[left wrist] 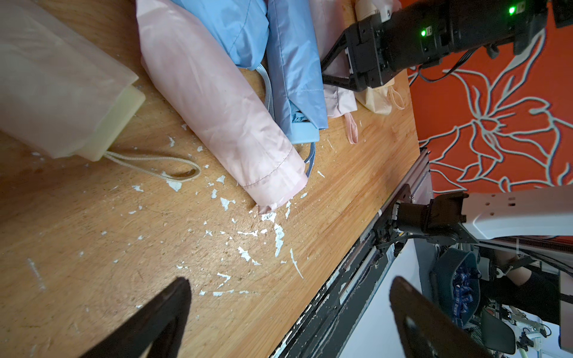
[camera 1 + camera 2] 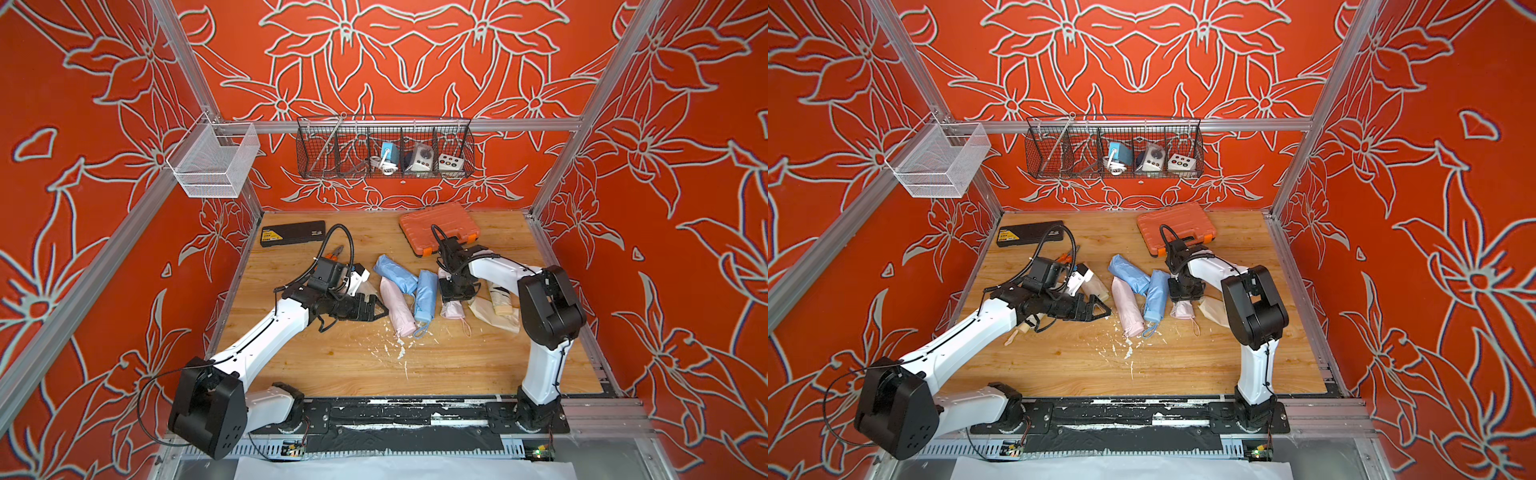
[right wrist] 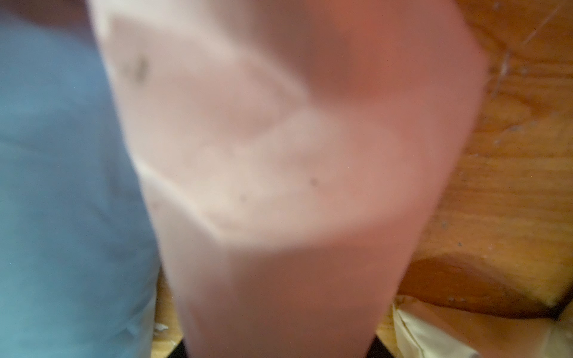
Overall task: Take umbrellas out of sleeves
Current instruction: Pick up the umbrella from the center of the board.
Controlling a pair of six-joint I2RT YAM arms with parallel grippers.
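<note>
The left gripper (image 2: pixel 381 311) is held wide open well above the wooden table (image 2: pixel 332 365), with nothing between its fingers. White flakes (image 2: pixel 390 349) are scattered near its tip, and a cream umbrella (image 1: pixel 62 86) in a thin sleeve is seen beside it in the left wrist view.

The right gripper (image 2: pixel 455 298) is pointed down onto a short pink umbrella (image 2: pixel 452 311); whether its jaws are closed on it cannot be told, since the right wrist view is filled with blurred pink fabric.

Between the 2 grippers, 3 sleeved umbrellas are laid touching: a long pink umbrella (image 2: pixel 399 309), a light blue umbrella (image 2: pixel 395 274) and another blue umbrella (image 2: pixel 426 296). An orange case (image 2: pixel 440 226) is set at the far edge.
</note>
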